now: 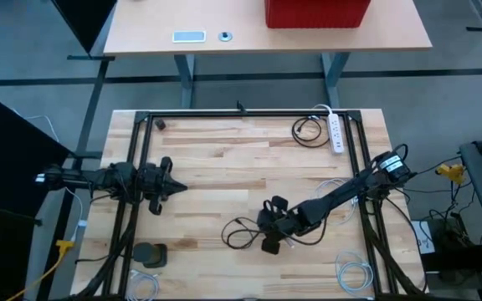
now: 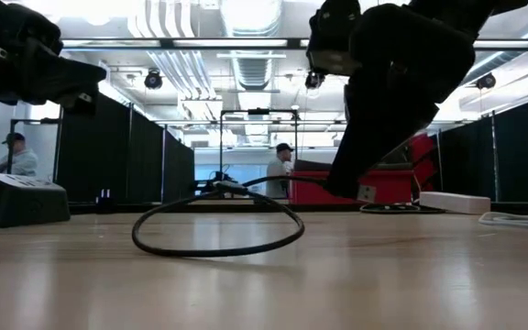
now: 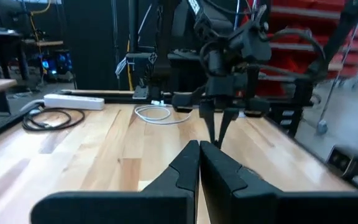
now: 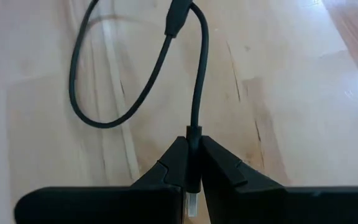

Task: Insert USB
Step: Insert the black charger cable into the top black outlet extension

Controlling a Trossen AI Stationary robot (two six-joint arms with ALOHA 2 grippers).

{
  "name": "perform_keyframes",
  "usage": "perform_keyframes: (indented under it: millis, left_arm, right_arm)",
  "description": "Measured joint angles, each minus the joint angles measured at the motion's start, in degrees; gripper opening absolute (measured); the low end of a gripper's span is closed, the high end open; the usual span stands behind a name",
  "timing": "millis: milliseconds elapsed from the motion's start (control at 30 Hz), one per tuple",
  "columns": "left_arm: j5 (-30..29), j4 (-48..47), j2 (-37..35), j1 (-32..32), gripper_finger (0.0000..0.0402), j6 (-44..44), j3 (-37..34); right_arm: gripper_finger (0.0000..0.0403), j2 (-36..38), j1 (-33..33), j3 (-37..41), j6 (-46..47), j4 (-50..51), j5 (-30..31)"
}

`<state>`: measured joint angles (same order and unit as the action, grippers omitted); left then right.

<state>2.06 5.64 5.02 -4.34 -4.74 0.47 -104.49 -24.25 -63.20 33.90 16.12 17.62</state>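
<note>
The right gripper (image 4: 191,163) was pinched shut on the plug (image 4: 192,200) of a black cable (image 1: 243,235), holding it at the moulded collar where cord meets connector, with the metal tip showing below the fingers in the right wrist view. In the high view that gripper (image 1: 271,227) sat well toward the near side of the table (image 1: 224,159) from the power strip (image 1: 335,134), and the cable's loop lay on the wood just beside it.

The cable looked light and limp: the cord would sag and trail, giving no help in aiming, while the plug itself was short, stiff and smooth-sided. A grip on the collar, as here, seemed the right one, since a hold on the cord alone would let the plug swing. The smooth plastic could twist between narrow fingers if pushed in off-axis, so a square approach to the socket would matter. Nothing about it looked fragile except the metal tip.

The left gripper (image 1: 171,186) hung above the table, far to the left of the strip, fingers closed together on nothing (image 3: 199,163).

Counted: one black cable held; one more dark coil (image 1: 306,130) just beside the strip; one strip; about three pale cable coils near the table's edges, though these were too small to be sure of; two arms
</note>
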Motion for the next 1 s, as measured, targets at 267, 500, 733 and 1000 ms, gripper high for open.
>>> perform_keyframes:
  millis: [267, 500, 733, 1000]
  left_arm:
    - [-5.9, 7.2, 9.7, 0.0, 0.0000, 2.7, 0.0]
    - [-7.1, 21.2, 24.8, 0.0, 0.0020, 4.2, 0.0]
    - [-6.2, 38.7, 39.9, 0.1, 0.0059, 5.4, 0.9]
    - [-2.6, 39.1, 55.7, 0.1, 0.0110, 5.9, 10.0]
  right_arm:
    - [0.0016, 0.0, 0.0, 0.0, -0.8, -4.6, 0.0]
    - [0.0016, 0.0, 0.6, -2.5, -4.2, -4.9, -0.1]
    - [0.0016, 0.0, 3.1, -7.5, -14.2, -5.0, 0.0]
    - [0.0016, 0.0, 8.9, -10.2, -22.0, -4.3, -1.0]
